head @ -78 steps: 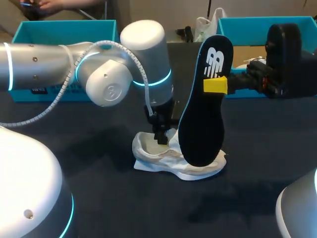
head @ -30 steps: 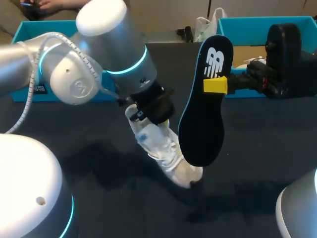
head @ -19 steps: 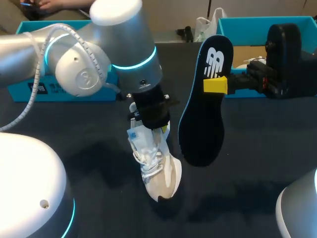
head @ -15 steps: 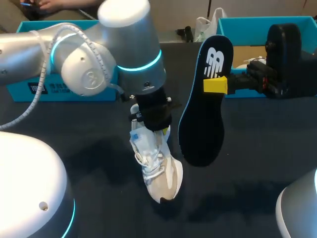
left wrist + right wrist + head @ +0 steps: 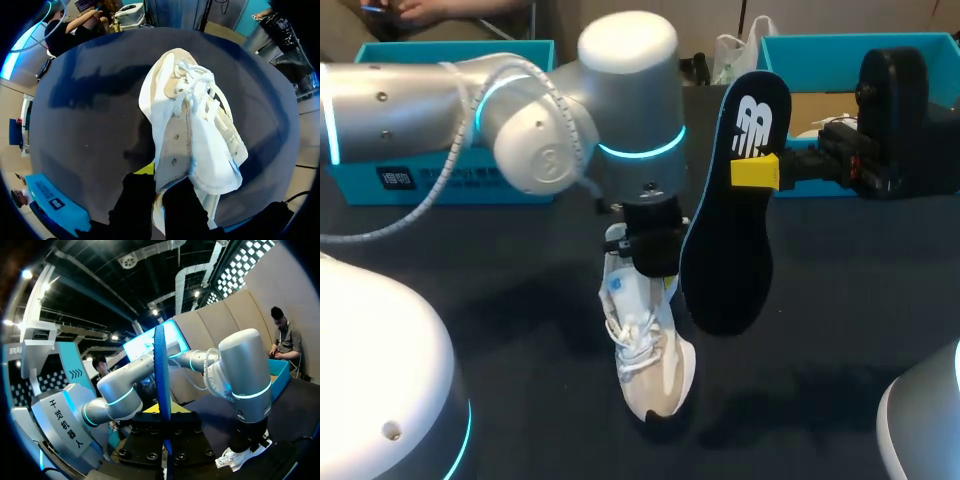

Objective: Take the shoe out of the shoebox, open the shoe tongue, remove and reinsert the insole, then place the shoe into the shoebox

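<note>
A: Sneaker (image 5: 650, 350) first, please: where is it, and who has it?

B: From the left: one teal shoebox (image 5: 440, 48) at the back of the surface (image 5: 840, 300), then the left end effector (image 5: 655, 255), closed on the white sneaker's heel collar. It hangs about level, sole down, its toe pointing to the front, outside both boxes.

A: And the insole?

B: One dark insole (image 5: 730, 230), just right of the sneaker, upright, its lower end close beside the shoe's middle. The right end effector (image 5: 755, 172) grips it near its upper end. Behind that stands a second teal shoebox (image 5: 840, 42).

A: Next move?

B: I judge reinsertion: the insole must travel left into the opening, at the heel.
</note>
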You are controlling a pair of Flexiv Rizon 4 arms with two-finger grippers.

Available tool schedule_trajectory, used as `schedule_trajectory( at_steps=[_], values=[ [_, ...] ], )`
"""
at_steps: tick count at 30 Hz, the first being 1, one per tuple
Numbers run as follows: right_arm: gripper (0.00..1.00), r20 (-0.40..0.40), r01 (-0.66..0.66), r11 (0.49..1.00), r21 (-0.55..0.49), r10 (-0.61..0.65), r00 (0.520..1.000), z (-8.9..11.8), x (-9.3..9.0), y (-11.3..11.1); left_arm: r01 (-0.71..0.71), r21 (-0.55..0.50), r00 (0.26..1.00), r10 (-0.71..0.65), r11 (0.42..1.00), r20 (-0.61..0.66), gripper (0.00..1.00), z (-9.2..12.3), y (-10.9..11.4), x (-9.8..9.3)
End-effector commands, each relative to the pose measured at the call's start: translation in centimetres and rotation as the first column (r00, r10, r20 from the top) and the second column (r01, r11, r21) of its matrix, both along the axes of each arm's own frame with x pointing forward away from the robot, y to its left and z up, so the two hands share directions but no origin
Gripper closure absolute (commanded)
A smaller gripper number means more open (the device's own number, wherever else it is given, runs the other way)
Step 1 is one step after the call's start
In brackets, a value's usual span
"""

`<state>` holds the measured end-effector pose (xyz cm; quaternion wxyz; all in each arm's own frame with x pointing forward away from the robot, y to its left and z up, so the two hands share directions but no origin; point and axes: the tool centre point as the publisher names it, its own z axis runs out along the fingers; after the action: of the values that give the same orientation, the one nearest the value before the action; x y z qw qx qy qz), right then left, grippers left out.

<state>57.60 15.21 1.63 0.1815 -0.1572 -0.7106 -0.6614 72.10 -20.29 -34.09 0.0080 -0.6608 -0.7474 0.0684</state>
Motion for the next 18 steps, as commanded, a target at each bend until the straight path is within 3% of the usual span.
schedule_trajectory(
  at_steps=[1, 12, 15, 18],
  values=[
    [1.00, 0.000, -0.003, 1.000, 0.000, 0.003, 1.000, 0.0, 0.2, 0.2, 0.020, 0.042, 1.000, -0.019, 0.999, -0.014, 1.00, -1.2, -1.4, 0.1],
    [1.00, 0.000, -0.003, 1.000, 0.000, 0.003, 1.000, 0.0, 0.2, 0.2, 0.046, 0.057, 0.999, -0.044, 0.997, -0.026, 1.00, -3.5, -2.8, 0.3],
    [1.00, 0.000, -0.003, 1.000, 0.000, 0.003, 1.000, 0.0, 0.2, 0.2, 0.052, 0.047, 0.998, -0.050, 0.998, -0.026, 0.81, -3.7, -3.1, 0.4],
    [1.00, 0.000, -0.003, 1.000, 0.000, 0.003, 1.000, 0.0, 0.2, 0.2, 0.053, 0.046, 0.998, -0.051, 0.998, -0.030, 0.75, -4.0, -3.4, 0.6]
  ],
)
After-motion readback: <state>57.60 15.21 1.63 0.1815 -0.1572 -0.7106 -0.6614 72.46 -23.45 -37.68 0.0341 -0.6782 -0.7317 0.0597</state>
